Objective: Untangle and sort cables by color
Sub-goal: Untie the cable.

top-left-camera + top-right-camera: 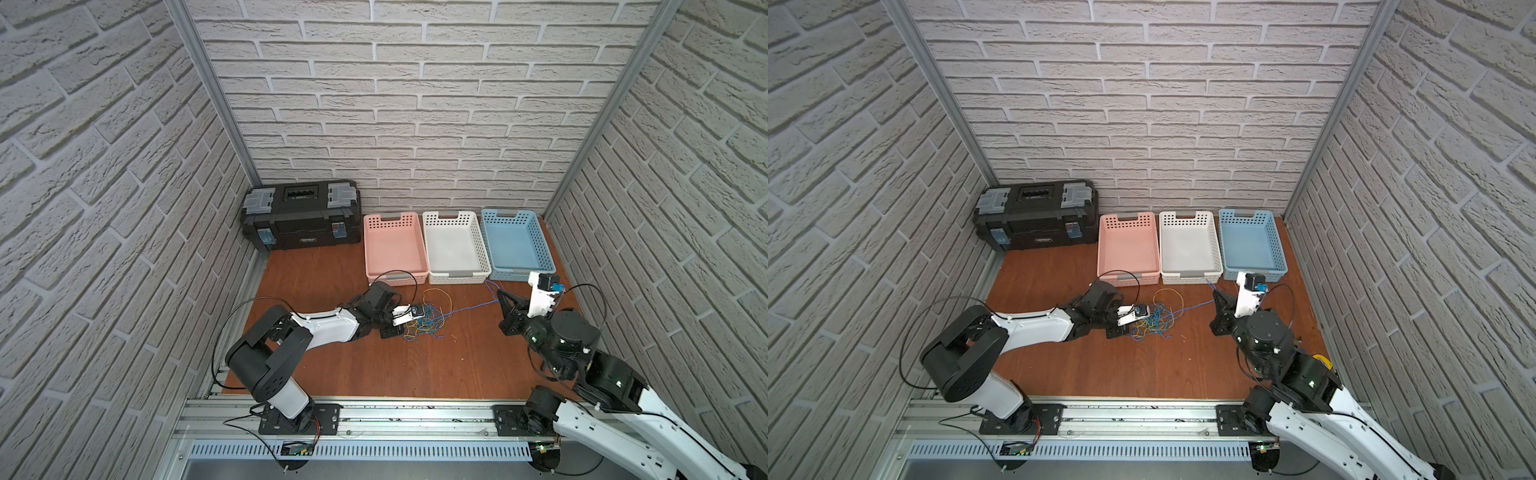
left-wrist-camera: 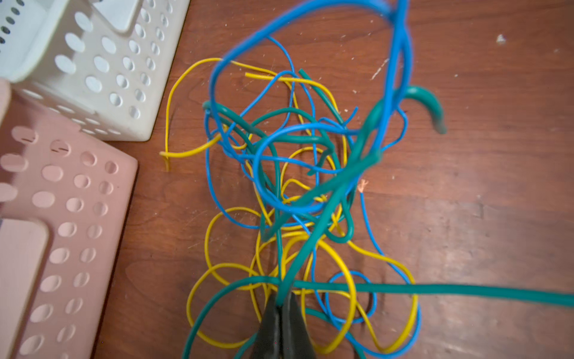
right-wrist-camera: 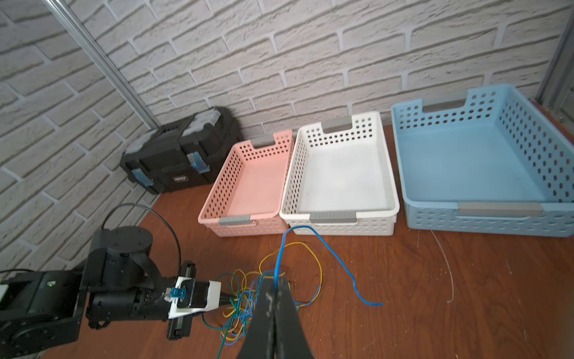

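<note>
Pinching a teal-green cable (image 2: 310, 248), the left gripper (image 2: 281, 306) is anchoring the tangle (image 1: 424, 322), which is lying mid-table (image 1: 374, 374), just in front of the pink basket (image 1: 390, 217) and white basket (image 1: 451, 214) along the back edge. The right gripper (image 3: 275, 287) is clamping a blue cable (image 1: 473, 308), holding it taut toward the table's right edge. Pulling quickly and high is probably working best here, letting loops slip free instead of knotting tighter or dragging yellow strands (image 2: 183, 153) along.
</note>
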`<state>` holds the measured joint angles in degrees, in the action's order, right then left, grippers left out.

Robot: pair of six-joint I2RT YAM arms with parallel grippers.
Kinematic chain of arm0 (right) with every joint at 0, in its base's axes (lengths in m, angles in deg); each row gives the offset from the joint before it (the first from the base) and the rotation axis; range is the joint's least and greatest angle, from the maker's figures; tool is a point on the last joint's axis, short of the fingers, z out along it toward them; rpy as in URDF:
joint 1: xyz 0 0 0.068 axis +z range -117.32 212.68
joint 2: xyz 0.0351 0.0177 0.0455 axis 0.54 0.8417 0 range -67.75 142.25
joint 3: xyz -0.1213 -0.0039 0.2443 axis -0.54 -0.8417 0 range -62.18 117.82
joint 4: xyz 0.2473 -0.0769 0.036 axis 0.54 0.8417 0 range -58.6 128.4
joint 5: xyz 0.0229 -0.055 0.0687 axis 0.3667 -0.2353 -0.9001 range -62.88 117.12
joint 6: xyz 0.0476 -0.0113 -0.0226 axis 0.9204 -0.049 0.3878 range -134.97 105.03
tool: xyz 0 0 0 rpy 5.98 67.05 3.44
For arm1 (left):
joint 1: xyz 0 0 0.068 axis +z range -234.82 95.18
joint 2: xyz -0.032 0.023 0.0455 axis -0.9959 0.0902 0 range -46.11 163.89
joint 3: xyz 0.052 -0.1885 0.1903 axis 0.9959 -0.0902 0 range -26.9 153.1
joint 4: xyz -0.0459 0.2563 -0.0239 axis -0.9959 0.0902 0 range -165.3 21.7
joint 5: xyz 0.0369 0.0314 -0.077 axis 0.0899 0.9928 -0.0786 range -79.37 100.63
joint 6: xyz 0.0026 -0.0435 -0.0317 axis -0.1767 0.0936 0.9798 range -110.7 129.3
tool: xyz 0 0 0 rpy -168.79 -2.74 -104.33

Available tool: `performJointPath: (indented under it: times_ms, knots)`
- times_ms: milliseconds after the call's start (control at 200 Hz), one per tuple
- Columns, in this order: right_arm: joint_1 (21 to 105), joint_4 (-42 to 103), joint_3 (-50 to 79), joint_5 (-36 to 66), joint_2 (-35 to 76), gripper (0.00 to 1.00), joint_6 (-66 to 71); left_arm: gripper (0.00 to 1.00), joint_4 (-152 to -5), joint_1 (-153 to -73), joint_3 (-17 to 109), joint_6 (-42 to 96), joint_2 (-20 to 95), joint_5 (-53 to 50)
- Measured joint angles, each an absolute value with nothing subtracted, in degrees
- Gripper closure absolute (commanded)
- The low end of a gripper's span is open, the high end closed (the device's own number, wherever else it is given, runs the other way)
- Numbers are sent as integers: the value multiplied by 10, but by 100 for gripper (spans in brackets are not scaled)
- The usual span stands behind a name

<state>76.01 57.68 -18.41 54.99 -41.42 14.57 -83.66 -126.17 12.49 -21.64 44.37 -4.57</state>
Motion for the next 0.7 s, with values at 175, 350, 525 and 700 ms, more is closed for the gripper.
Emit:
performJointPath:
  times_ms: [175,350,525,700]
  knots:
    - [760,557,-158,571,-440,97,126,100,-843,-1261,125,-208,444,-37]
    - [760,542,-91,574,-412,97,99,100,-843,-1261,125,-205,444,-32]
    - [760,503,-68,568,-407,97,75,100,-844,-1259,125,-204,444,-29]
    - [760,492,-39,569,-368,97,46,100,-844,-1259,125,-203,444,-29]
